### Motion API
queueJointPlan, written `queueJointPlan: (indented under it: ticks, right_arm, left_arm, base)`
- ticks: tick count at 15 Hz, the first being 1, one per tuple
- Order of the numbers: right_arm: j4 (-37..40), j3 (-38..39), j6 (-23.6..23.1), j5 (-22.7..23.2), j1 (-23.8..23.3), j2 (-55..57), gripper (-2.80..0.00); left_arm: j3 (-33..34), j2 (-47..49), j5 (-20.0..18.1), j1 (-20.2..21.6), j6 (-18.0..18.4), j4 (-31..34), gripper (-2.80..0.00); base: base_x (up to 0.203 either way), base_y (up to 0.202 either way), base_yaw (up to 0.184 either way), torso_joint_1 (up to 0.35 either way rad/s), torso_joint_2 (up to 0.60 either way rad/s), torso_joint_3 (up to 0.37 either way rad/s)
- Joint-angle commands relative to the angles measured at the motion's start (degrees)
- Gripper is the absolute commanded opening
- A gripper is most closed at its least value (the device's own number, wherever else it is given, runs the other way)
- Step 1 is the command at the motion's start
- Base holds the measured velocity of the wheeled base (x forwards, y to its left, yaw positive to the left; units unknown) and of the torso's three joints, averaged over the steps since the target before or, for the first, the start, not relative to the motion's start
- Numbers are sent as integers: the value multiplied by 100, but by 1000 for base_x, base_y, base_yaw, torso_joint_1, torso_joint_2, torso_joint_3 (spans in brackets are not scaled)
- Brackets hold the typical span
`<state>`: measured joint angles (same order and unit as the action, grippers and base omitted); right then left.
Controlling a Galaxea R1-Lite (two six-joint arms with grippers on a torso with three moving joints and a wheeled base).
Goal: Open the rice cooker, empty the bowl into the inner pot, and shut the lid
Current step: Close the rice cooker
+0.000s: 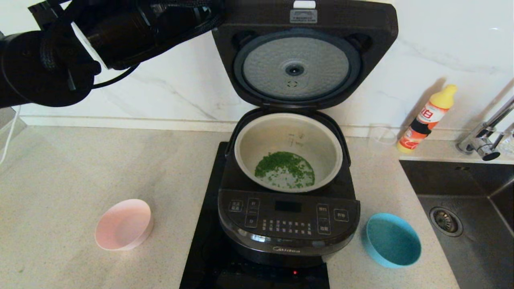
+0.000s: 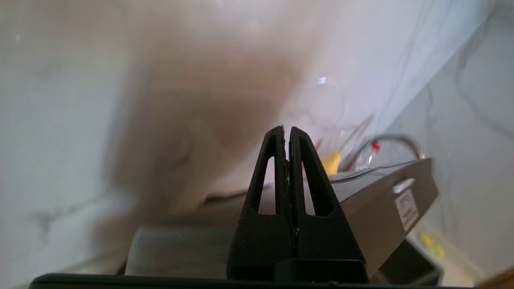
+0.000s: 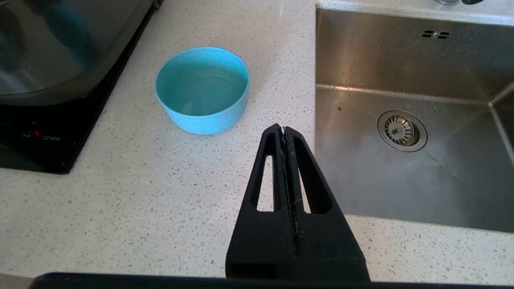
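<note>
**A:** Where is the rice cooker, and what state is it in?

**B:** The rice cooker (image 1: 288, 218) sits at the centre of the head view on a black cooktop (image 1: 209, 257). The lid (image 1: 299, 52) stands fully open at its 12 o'clock, the dimpled silver underside facing forward. The inner pot (image 1: 288, 150) is seated in the body, with green bits (image 1: 286, 168) scattered over its bottom. An empty pink bowl (image 1: 123, 224) rests on the counter (image 1: 80, 168) at the cooker's 9 o'clock, an empty blue bowl (image 1: 392, 240) at its 3 o'clock.

**A:** So what is left?

**B:** Judging by the filled pot and empty bowls, only closing the lid.

**A:** How would the lid handle?

**B:** It looks rigid, glossy and probably slippery, swinging on a rear hinge. I'd press on the top outer edge, far from the hinge, and push it forward and down until it latches. Gripping seems unnecessary.

**A:** And the grippers?

**B:** The left gripper (image 2: 286, 130) has its fingers pressed together, holding nothing. It is raised beside the lid's back edge, at roughly the lid's 9 o'clock; I cannot tell whether it touches. The right gripper (image 3: 283, 129) is likewise closed and empty, hovering in front of the blue bowl and the sink (image 3: 401, 72), well away from the cooker.
</note>
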<state>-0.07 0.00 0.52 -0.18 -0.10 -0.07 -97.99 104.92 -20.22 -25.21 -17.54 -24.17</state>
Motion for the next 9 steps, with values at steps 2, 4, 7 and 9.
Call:
queueJointPlan:
  ticks: [2,4,7,9]
  right_arm:
    - [-1,0,0,1,1,7,-280]
    - [-1,0,0,1,1,7,-280]
    - [-1,0,0,1,1,7,-280]
    - [-1,0,0,1,1,7,-280]
  left_arm:
    - [390,-342,9,4,64,9,-280]
    - [828,-583,7,1,105,5,-280]
    - [1727,-904,-12,-1,336,-9,-280]
    - [2334,-1099,-9,5,417,-163,-280]
  base:
    - [0,0,0,0,0,0]
    - [0,0,0,0,0,0]
    - [0,0,0,0,0,0]
    - [0,0,0,0,0,0]
